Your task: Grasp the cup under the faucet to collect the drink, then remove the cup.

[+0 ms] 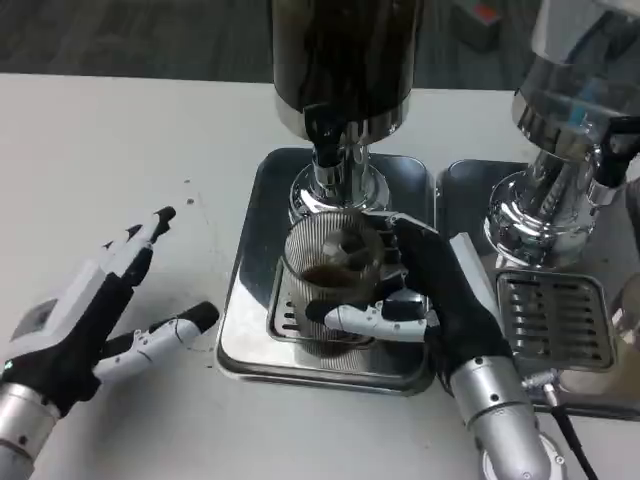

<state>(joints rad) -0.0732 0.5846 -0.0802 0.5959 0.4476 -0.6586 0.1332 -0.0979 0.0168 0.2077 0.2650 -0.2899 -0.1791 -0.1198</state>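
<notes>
A clear ribbed cup (330, 275) stands on the drip grate of the left dispenser's steel tray (250, 330), directly below the black faucet (322, 128). A little brown drink lies in its bottom. My right hand (425, 295) grips the cup from its right side, thumb across the front and fingers behind it. My left hand (105, 310) hovers above the white table to the left of the tray, fingers spread and holding nothing.
The dark drink tank (340, 60) rises behind the cup on a chrome base. A second dispenser (570, 130) with its own tray and grate (555, 320) stands at the right, close to my right forearm. Bare white table lies at the left.
</notes>
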